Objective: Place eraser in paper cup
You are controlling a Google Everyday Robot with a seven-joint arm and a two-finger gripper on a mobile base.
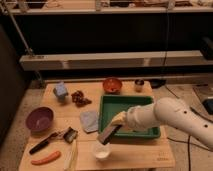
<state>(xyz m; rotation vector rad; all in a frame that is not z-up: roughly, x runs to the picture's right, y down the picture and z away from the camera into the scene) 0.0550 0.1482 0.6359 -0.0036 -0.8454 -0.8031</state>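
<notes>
The gripper [116,125], just below the centre of the frame, pinched the upper end of the dark grey rectangular eraser block [107,134]. The block was tilted, its lower end just above the small round white paper cup [101,151] at bottom centre, probably so that it could drop inside. No writing could be read.

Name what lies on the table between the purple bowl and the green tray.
The flat grey-blue pad, in the camera view. The hand, right of it, holds the eraser over the paper cup.
</notes>
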